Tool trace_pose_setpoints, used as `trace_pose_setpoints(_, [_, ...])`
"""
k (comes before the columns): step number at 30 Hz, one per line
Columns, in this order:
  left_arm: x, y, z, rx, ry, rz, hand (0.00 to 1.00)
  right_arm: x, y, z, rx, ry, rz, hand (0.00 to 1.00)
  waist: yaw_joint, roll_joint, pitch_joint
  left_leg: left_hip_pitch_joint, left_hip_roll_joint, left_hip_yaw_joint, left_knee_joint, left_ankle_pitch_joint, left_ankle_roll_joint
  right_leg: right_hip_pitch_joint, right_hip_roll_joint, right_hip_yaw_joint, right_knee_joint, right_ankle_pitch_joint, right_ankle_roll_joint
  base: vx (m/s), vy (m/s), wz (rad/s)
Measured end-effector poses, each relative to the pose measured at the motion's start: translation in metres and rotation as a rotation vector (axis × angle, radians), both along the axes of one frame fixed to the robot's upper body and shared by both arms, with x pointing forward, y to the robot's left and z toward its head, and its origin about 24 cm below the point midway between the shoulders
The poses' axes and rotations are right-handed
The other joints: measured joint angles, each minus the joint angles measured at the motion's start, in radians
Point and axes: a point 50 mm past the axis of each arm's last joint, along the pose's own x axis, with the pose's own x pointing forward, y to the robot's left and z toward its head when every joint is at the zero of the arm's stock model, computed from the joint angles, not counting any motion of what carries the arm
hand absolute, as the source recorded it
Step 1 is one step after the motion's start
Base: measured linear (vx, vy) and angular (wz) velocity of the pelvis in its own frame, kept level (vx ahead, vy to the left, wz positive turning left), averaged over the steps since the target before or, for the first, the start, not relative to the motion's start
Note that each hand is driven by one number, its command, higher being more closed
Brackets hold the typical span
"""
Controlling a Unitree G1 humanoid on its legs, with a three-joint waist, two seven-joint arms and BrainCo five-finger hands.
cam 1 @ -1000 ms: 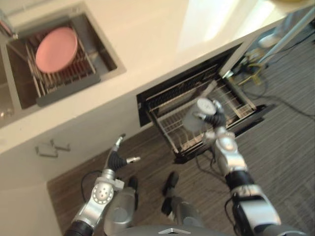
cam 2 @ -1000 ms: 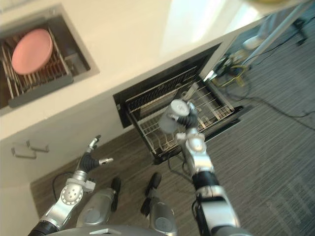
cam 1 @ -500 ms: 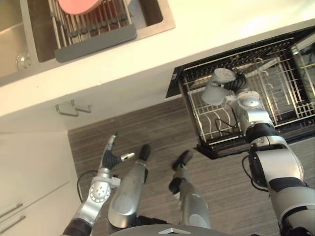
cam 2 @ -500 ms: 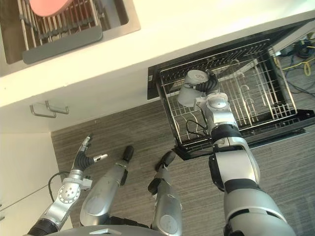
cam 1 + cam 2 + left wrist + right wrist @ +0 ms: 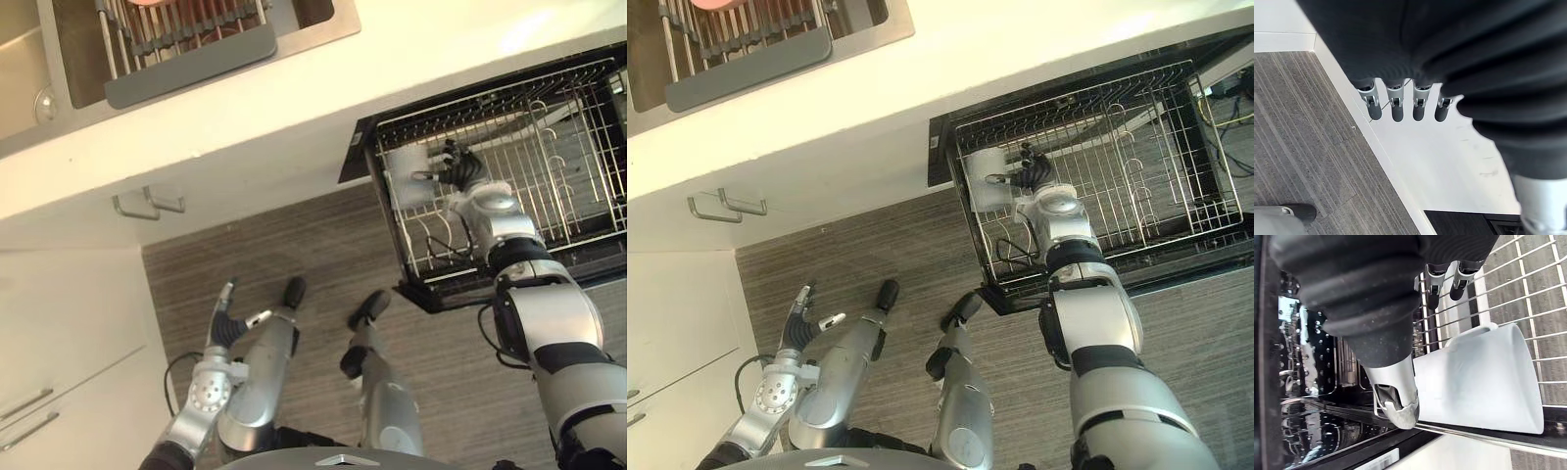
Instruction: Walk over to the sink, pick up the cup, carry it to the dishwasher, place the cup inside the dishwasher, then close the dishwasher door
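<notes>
Below the pale surface (image 5: pixel 294 83), the dishwasher rack (image 5: pixel 549 147) is standing pulled out. The white cup (image 5: pixel 1484 377) is lying sideways in its corner, and the right hand (image 5: pixel 465 176) is resting beside it with fingers straightened, apparently letting the rack carry it. The left hand (image 5: pixel 227 328) is hanging spread, idle.

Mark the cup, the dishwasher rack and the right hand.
cup (image 5: pixel 1484 377): right wrist view, on its white side wall.
dishwasher rack (image 5: pixel 1146 186): right eye view, on the bare wire grid.
right hand (image 5: pixel 464 173): left eye view, on the dark back cover.
</notes>
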Motion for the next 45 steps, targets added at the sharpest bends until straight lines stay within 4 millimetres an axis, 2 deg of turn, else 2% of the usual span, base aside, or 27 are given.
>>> trace_pose_setpoints(4, [-0.003, 0.014, -0.011, -0.072, 0.073, 0.099, 0.00, -0.005, 0.036, 0.026, 0.031, -0.217, 0.156, 0.00, -0.017, -0.020, 0.009, 0.048, 0.009, 0.025, -0.022, 0.000, -0.001, 0.025, 0.006, 0.025, 0.000, -0.003, -0.004, 0.02, 0.000, -0.17])
trace_pose_setpoints(6, [-0.007, 0.024, -0.017, -0.099, 0.107, 0.149, 0.00, -0.016, 0.054, 0.016, 0.091, -0.283, 0.207, 0.00, -0.032, -0.035, 0.004, 0.067, 0.013, 0.036, -0.034, 0.000, -0.001, 0.032, 0.009, 0.045, 0.000, -0.006, -0.006, 0.04, -0.009, -0.23])
trace_pose_setpoints(9, [-0.016, 0.035, -0.025, -0.131, 0.152, 0.207, 0.00, -0.051, 0.081, -0.033, 0.236, -0.295, 0.277, 0.00, -0.062, -0.067, -0.016, 0.103, 0.020, 0.067, -0.057, -0.004, -0.002, 0.043, 0.014, 0.076, 0.000, -0.021, 0.000, 0.07, 0.004, -0.30])
trace_pose_setpoints(11, [-0.031, 0.047, -0.036, -0.172, 0.215, 0.267, 0.00, -0.087, 0.102, -0.073, 0.360, -0.259, 0.305, 0.00, -0.096, -0.107, -0.058, 0.129, 0.030, 0.094, -0.068, -0.017, -0.002, 0.049, 0.023, 0.105, 0.000, -0.032, 0.002, 0.10, 0.002, -0.37])
trace_pose_setpoints(13, [-0.040, 0.055, -0.042, -0.195, 0.247, 0.312, 0.00, -0.109, 0.107, -0.088, 0.410, -0.253, 0.328, 0.00, -0.104, -0.125, -0.089, 0.141, 0.042, 0.114, -0.050, -0.041, -0.004, 0.059, 0.034, 0.122, 0.004, -0.046, -0.007, 0.13, 0.011, -0.42])
trace_pose_setpoints(14, [-0.045, 0.061, -0.046, -0.217, 0.263, 0.350, 0.00, -0.124, 0.109, -0.087, 0.434, -0.286, 0.368, 0.00, -0.107, -0.123, -0.095, 0.160, 0.062, 0.128, 0.003, -0.086, -0.005, 0.098, 0.052, 0.127, 0.007, -0.056, -0.011, 0.12, 0.012, -0.46])
trace_pose_setpoints(16, [-0.053, 0.068, -0.050, -0.221, 0.279, 0.386, 0.00, -0.131, 0.114, -0.077, 0.441, -0.351, 0.421, 0.00, -0.105, -0.115, -0.109, 0.163, 0.088, 0.138, 0.057, -0.132, -0.010, 0.127, 0.075, 0.126, 0.013, -0.064, -0.018, 0.08, 0.013, -0.34])
trace_pose_setpoints(17, [-0.063, 0.073, -0.057, -0.221, 0.314, 0.427, 0.00, -0.135, 0.120, -0.064, 0.453, -0.426, 0.487, 0.00, -0.110, -0.095, -0.114, 0.183, 0.110, 0.131, 0.089, -0.155, -0.018, 0.130, 0.080, 0.120, 0.091, -0.107, -0.022, 0.07, 0.024, -0.09])
trace_pose_setpoints(19, [-0.080, 0.076, -0.064, -0.214, 0.363, 0.462, 0.00, -0.138, 0.122, -0.056, 0.451, -0.476, 0.524, 0.00, -0.117, -0.080, -0.124, 0.212, 0.108, 0.102, 0.075, -0.150, -0.025, 0.154, 0.076, 0.088, 0.121, -0.139, -0.020, 0.11, 0.002, 0.45])
trace_pose_setpoints(22, [-0.115, 0.072, -0.076, -0.191, 0.456, 0.483, 0.00, -0.140, 0.121, -0.048, 0.466, -0.530, 0.564, 0.00, -0.116, -0.038, -0.160, 0.259, 0.090, 0.050, -0.014, -0.092, -0.035, 0.206, 0.060, 0.009, 0.088, -0.149, -0.014, 0.11, -0.034, 0.84])
trace_pose_setpoints(25, [-0.137, 0.069, -0.081, -0.193, 0.509, 0.514, 0.00, -0.137, 0.113, -0.041, 0.502, -0.565, 0.569, 0.00, -0.121, -0.018, -0.185, 0.221, 0.059, 0.220, -0.048, 0.047, -0.041, 0.208, -0.006, -0.076, 0.121, -0.175, -0.015, 0.02, 0.017, 1.05])
trace_pose_setpoints(26, [-0.145, 0.072, -0.083, -0.197, 0.526, 0.554, 0.00, -0.137, 0.108, -0.040, 0.501, -0.575, 0.559, 0.00, -0.127, -0.020, -0.210, 0.226, 0.053, 0.297, -0.088, 0.069, -0.013, 0.204, -0.030, -0.121, 0.121, -0.172, -0.021, -0.02, 0.062, 1.03])
trace_pose_setpoints(27, [-0.154, 0.075, -0.086, -0.206, 0.549, 0.607, 0.00, -0.136, 0.093, -0.035, 0.483, -0.602, 0.522, 0.00, -0.133, -0.008, -0.220, 0.208, 0.116, 0.464, 0.144, -0.047, 0.078, 0.209, -0.058, -0.171, 0.163, -0.189, -0.023, -0.02, 0.084, 1.03])
trace_pose_setpoints(28, [-0.156, 0.075, -0.087, -0.197, 0.565, 0.606, 0.00, -0.138, 0.085, -0.033, 0.484, -0.614, 0.499, 0.00, -0.138, -0.010, -0.220, 0.219, 0.141, 0.507, 0.212, -0.082, 0.090, 0.220, -0.076, -0.192, 0.180, -0.193, -0.020, -0.03, 0.090, 1.19])
trace_pose_setpoints(30, [-0.165, 0.070, -0.091, -0.176, 0.614, 0.589, 0.00, -0.145, 0.061, -0.037, 0.496, -0.633, 0.416, 0.00, -0.170, -0.022, -0.241, 0.270, 0.193, 0.579, 0.243, -0.112, 0.075, 0.248, -0.126, -0.272, 0.206, -0.201, -0.009, -0.06, 0.106, 1.20])
trace_pose_setpoints(31, [-0.171, 0.064, -0.093, -0.179, 0.637, 0.587, 0.00, -0.151, 0.046, -0.039, 0.497, -0.646, 0.363, 0.00, -0.188, 0.003, -0.272, 0.320, 0.226, 0.594, 0.165, -0.081, 0.053, 0.264, -0.133, -0.321, 0.212, -0.199, 0.011, -0.09, 0.229, 1.16])
trace_pose_setpoints(32, [-0.174, 0.056, -0.095, -0.188, 0.653, 0.582, 0.00, -0.155, 0.038, -0.039, 0.502, -0.665, 0.322, 0.00, -0.196, 0.027, -0.296, 0.366, 0.210, 0.553, 0.035, -0.077, -0.008, 0.264, -0.137, -0.351, 0.226, -0.191, 0.029, -0.09, 0.229, 1.03])
trace_pose_setpoints(33, [-0.174, 0.054, -0.095, -0.189, 0.655, 0.579, 0.00, -0.156, 0.037, -0.040, 0.507, -0.670, 0.307, 0.00, -0.204, 0.034, -0.310, 0.383, 0.191, 0.546, -0.031, -0.078, -0.009, 0.264, -0.143, -0.367, 0.227, -0.184, 0.035, -0.10, 0.321, 0.98])
trace_pose_setpoints(34, [-0.171, 0.054, -0.094, -0.172, 0.646, 0.564, 0.00, -0.159, 0.039, -0.044, 0.534, -0.672, 0.285, 0.00, -0.213, 0.034, -0.327, 0.416, 0.163, 0.516, -0.150, -0.071, -0.021, 0.264, -0.149, -0.402, 0.223, -0.170, 0.044, -0.07, 0.246, 0.79])
trace_pose_setpoints(36, [-0.169, 0.061, -0.093, -0.142, 0.640, 0.556, 0.00, -0.159, 0.051, -0.054, 0.624, -0.651, 0.282, 0.00, -0.199, -0.029, -0.339, 0.434, 0.107, 0.489, -0.256, -0.002, -0.009, 0.265, -0.176, -0.410, 0.199, -0.134, 0.043, -0.13, 0.236, 0.72])
trace_pose_setpoints(38, [-0.173, 0.066, -0.093, -0.128, 0.650, 0.566, 0.00, -0.159, 0.054, -0.059, 0.770, -0.669, 0.268, 0.00, -0.192, -0.056, -0.351, 0.451, 0.077, 0.460, -0.281, 0.010, 0.007, 0.286, -0.203, -0.407, 0.213, -0.127, 0.035, -0.12, 0.124, 0.50])
trace_pose_setpoints(39, [-0.174, 0.067, -0.093, -0.125, 0.655, 0.564, 0.00, -0.160, 0.054, -0.059, 0.794, -0.674, 0.269, 0.00, -0.194, -0.058, -0.353, 0.453, 0.071, 0.441, -0.281, 0.007, 0.012, 0.290, -0.210, -0.390, 0.223, -0.132, 0.027, -0.10, 0.100, 0.55])
trace_pose_setpoints(40, [-0.173, 0.068, -0.093, -0.121, 0.654, 0.554, 0.00, -0.164, 0.052, -0.059, 0.822, -0.691, 0.267, 0.00, -0.205, -0.059, -0.356, 0.445, 0.062, 0.402, -0.281, -0.001, 0.011, 0.283, -0.214, -0.284, 0.254, -0.175, -0.029, -0.09, 0.097, 0.95])
trace_pose_setpoints(41, [-0.172, 0.070, -0.092, -0.113, 0.652, 0.545, 0.00, -0.171, 0.050, -0.061, 0.840, -0.700, 0.250, 0.00, -0.234, -0.060, -0.356, 0.443, 0.057, 0.342, -0.277, 0.000, 0.021, 0.278, -0.175, -0.115, 0.270, -0.287, -0.036, -0.08, 0.063, 1.34])
trace_pose_setpoints(43, [-0.171, 0.072, -0.093, -0.097, 0.664, 0.522, 0.00, -0.184, 0.046, -0.061, 0.830, -0.707, 0.224, 0.00, -0.271, -0.062, -0.357, 0.443, 0.053, 0.261, -0.267, 0.006, 0.024, 0.278, -0.095, 0.105, 0.264, -0.362, -0.024, 0.00, -0.002, 1.39])
trace_pose_setpoints(44, [-0.172, 0.072, -0.095, -0.084, 0.685, 0.503, 0.00, -0.192, 0.043, -0.060, 0.815, -0.711, 0.203, 0.00, -0.286, -0.072, -0.360, 0.448, 0.041, 0.218, -0.263, 0.012, 0.023, 0.291, -0.069, 0.193, 0.263, -0.369, -0.021, 0.06, -0.013, 1.41])
trace_pose_setpoints(45, [-0.175, 0.075, -0.096, -0.066, 0.714, 0.478, 0.00, -0.200, 0.037, -0.059, 0.794, -0.724, 0.178, 0.00, -0.290, -0.089, -0.372, 0.470, 0.024, 0.183, -0.268, 0.023, 0.017, 0.310, -0.058, 0.256, 0.269, -0.354, 0.015, 0.09, -0.005, 1.05])
